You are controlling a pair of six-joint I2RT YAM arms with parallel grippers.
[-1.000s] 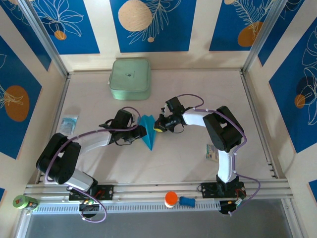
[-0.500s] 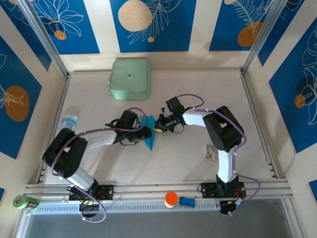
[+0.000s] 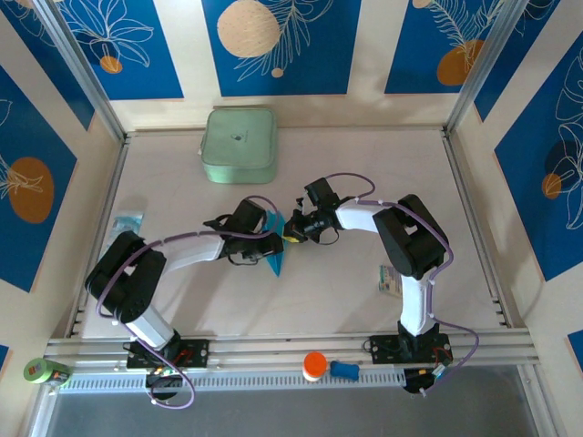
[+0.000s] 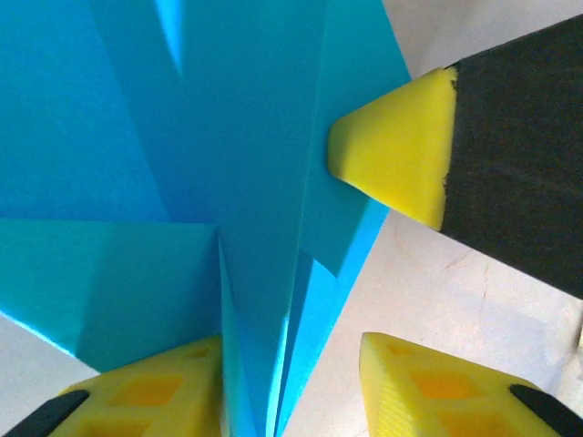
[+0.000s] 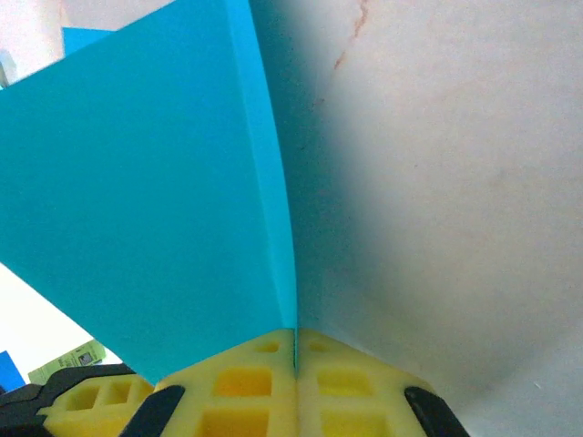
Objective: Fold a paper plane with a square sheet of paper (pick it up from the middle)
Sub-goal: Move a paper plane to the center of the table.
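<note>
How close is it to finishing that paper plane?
Mostly folded: the plane is already a pointed dart with layered creases. In hand: the right gripper is shut on one flap, and the left gripper stands open astride the centre fold. Left, probably: pinching that fold flat and setting the plane down.

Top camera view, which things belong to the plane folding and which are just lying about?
In the job: paper plane, right gripper shut on it, left gripper open around it.
Lying about: pale green box, left packet, right packet, orange cap, green roll.
</note>
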